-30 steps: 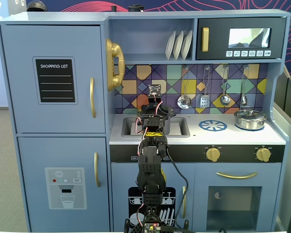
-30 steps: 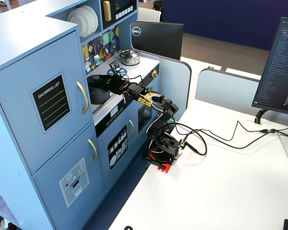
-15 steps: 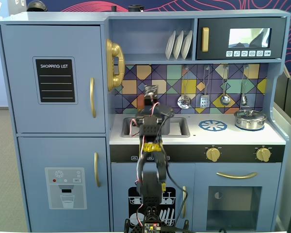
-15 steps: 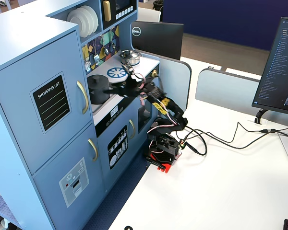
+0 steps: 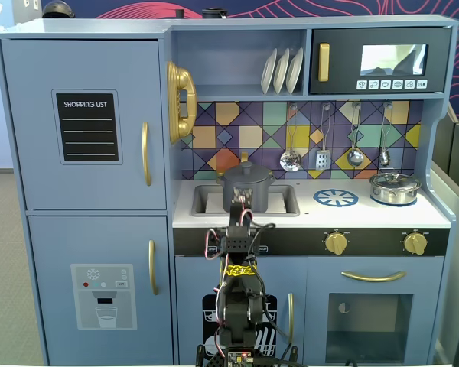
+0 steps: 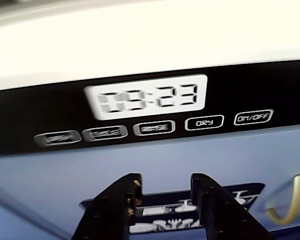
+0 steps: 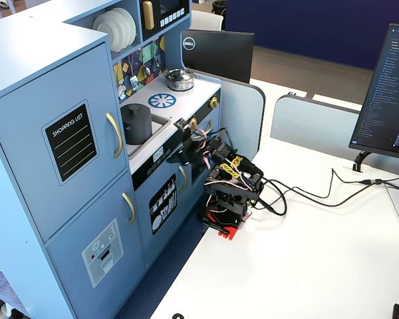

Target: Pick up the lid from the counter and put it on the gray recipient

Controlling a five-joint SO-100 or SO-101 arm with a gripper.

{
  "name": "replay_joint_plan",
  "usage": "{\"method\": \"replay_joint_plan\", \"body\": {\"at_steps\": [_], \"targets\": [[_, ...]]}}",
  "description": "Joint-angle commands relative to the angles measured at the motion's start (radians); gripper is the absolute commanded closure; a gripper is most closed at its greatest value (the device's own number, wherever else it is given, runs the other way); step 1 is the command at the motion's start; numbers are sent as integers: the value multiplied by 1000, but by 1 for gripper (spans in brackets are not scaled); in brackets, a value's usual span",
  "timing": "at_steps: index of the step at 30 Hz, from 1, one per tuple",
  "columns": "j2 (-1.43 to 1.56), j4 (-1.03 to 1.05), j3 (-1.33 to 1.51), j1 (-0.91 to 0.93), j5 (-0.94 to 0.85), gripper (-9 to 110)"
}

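The gray recipient (image 5: 246, 193) is a tall dark-gray pot standing in the sink (image 5: 284, 200); it also shows in a fixed view from the side (image 7: 135, 125). The lid (image 5: 246, 171), a dark-gray disc with a small knob, lies on top of the pot. My gripper (image 6: 162, 186) is open and empty, its two black fingers apart. It hangs in front of the kitchen's black clock panel (image 6: 150, 100), below counter level and short of the pot. From the front, the gripper (image 5: 240, 209) overlaps the pot's lower part. From the side, the gripper (image 7: 181, 154) is close to the cabinet front.
A shiny steel pot with a lid (image 5: 395, 187) stands at the counter's right, beside a blue-and-white burner disc (image 5: 336, 198). Utensils (image 5: 322, 157) hang on the back wall. Gold knobs (image 5: 336, 243) stick out of the front panel. Cables (image 7: 306, 193) and a monitor (image 7: 389, 93) are on the white table.
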Motion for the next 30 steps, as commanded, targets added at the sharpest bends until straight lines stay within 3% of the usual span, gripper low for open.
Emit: {"method": "replay_joint_plan", "body": {"at_steps": [1, 5, 8, 18, 23, 30], "targets": [[-57, -232, 143, 15, 18, 102], [-14, -302, 293, 14, 14, 102], [58, -224, 362, 34, -21, 102], [207, 589, 362, 38, -250, 101], [207, 667, 362, 15, 0, 98], [207, 666, 362, 21, 8, 97]]}}
